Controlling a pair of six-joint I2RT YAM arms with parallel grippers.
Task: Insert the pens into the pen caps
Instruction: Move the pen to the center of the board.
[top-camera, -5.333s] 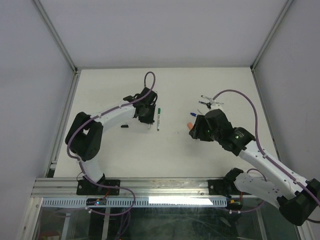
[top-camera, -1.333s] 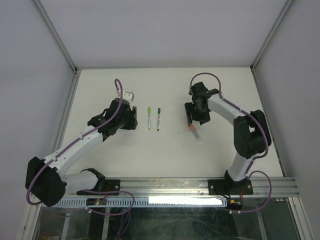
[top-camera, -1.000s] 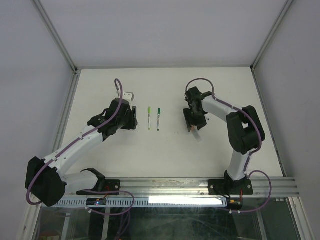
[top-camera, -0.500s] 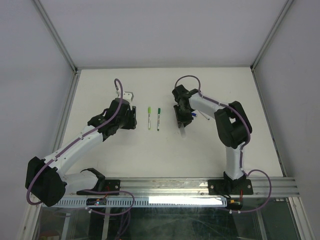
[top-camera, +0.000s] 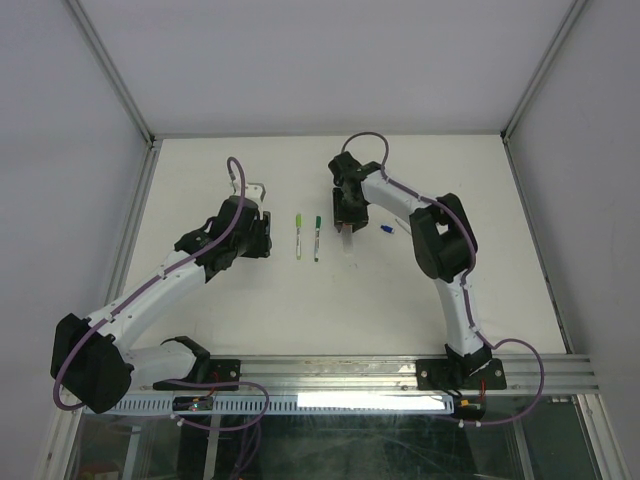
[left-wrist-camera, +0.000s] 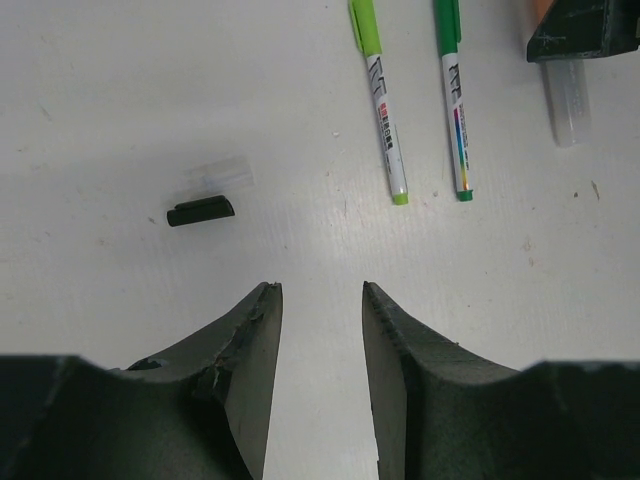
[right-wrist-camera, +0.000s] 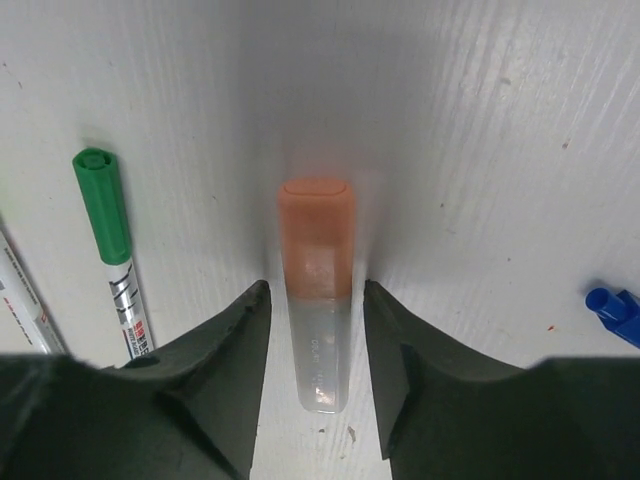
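Observation:
A short pen (right-wrist-camera: 318, 300) with an orange end and a pale translucent end lies flat on the white table. My right gripper (right-wrist-camera: 316, 290) is open and straddles it, with a thin gap on each side. From above, that gripper (top-camera: 347, 215) is just right of two capped pens, one lime-capped (top-camera: 298, 235) and one green-capped (top-camera: 317, 237). A blue cap (right-wrist-camera: 612, 310) lies to the right. My left gripper (left-wrist-camera: 320, 300) is open over bare table. A black cap (left-wrist-camera: 200, 211) and a clear cap (left-wrist-camera: 218, 174) lie ahead of it on the left.
The white table (top-camera: 300, 300) is bounded by a metal frame with grey walls. The right arm's purple cable (top-camera: 365, 140) loops above its wrist. The left arm (top-camera: 160, 280) stretches diagonally across the left half.
My right gripper has moved left across the table, and the orange-ended pen has moved with it, nearer the green-capped pen. Its jaws now stand slightly off the pen. The left arm has also moved.

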